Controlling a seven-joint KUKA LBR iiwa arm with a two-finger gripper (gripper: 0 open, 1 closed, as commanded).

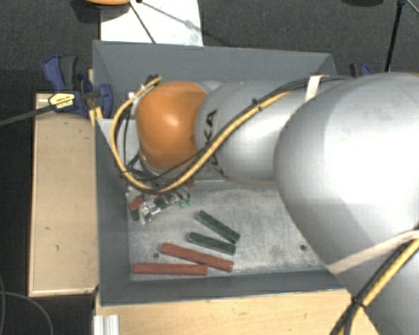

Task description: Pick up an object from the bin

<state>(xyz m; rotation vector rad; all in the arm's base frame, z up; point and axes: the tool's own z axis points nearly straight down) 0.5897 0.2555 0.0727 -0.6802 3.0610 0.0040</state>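
Approach step, likely: hand (pixel 152 206) low at bin's (pixel 115 257) 9 o'clock, spread or pressed together can't tell; next needs alignment over dark green bar (pixel 218 226) at its 4 o'clock.

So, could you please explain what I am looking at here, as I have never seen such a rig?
A single camera looks down, from above and a little to one side, on a grey metal bin. The big silver shape coming in from the right is a robot arm. The orange dome is a cover on its wrist, with cables looped round it, so it is part of the machine. Below the dome sits the gripper, low over the left part of the bin floor. Whether it holds anything is too hidden to tell. To the right of the gripper and nearer the front wall lie two dark green bars, and in front of them two reddish-brown bars. All four lie flat, apart from the gripper.
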